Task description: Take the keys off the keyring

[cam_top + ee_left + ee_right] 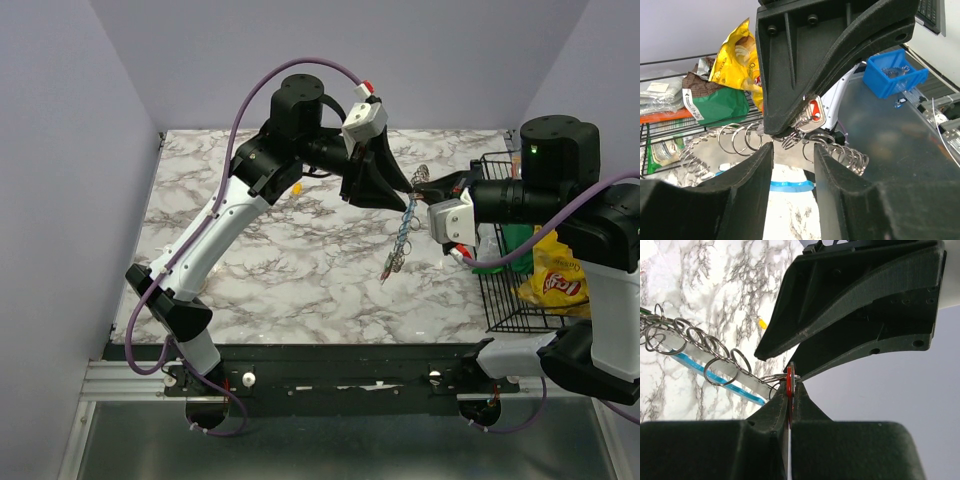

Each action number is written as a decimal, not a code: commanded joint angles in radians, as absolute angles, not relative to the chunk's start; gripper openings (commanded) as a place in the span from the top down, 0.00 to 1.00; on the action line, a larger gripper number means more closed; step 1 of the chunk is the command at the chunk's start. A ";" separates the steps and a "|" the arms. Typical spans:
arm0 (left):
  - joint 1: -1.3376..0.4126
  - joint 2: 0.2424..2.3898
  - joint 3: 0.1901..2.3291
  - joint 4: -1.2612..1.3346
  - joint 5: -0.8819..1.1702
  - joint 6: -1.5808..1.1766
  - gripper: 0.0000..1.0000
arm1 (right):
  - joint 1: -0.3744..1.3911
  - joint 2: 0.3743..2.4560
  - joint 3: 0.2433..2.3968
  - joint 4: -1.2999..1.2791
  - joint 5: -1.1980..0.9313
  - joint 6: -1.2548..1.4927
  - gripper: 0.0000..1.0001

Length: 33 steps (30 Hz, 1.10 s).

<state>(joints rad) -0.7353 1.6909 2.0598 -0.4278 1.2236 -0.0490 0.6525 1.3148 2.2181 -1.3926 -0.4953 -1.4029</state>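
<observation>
The keyring (403,232) hangs over the marble table as a long grey strip (685,347) threaded with several metal split rings, a bright blue band (715,377) beside it. My right gripper (791,385) is shut on a red-headed key (789,382) at the keyring's upper end. The same key (813,111) shows in the left wrist view, under the right gripper's fingers (805,65). My left gripper (792,150) faces it with its jaws apart; its tips are just short of the rings (740,140), with nothing between them. A tiny yellow piece (297,186) lies on the table.
At the table's right edge stands a black wire basket (500,290), which holds a yellow chip bag (560,275) and a green packet (715,105). A blue bin (892,70) sits beyond the table. Purple walls close in the left, back and right.
</observation>
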 commanded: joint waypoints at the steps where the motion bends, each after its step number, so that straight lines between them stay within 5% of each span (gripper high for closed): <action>1: -0.741 1.692 2.045 -0.384 1.246 -0.089 0.57 | 0.647 1.321 2.229 -1.526 -0.514 -1.399 0.99; 14: -0.742 1.692 2.025 -0.350 1.278 -0.126 0.87 | 0.647 1.322 2.229 -1.491 -0.457 -1.394 0.99; 25: -0.741 1.687 2.010 -0.261 1.292 -0.221 1.00 | 0.647 1.312 2.186 -1.463 -0.400 -1.394 0.99; 33: -0.718 1.667 2.008 -0.285 1.238 -0.215 1.00 | 0.647 1.289 2.151 -1.453 -0.304 -1.391 0.99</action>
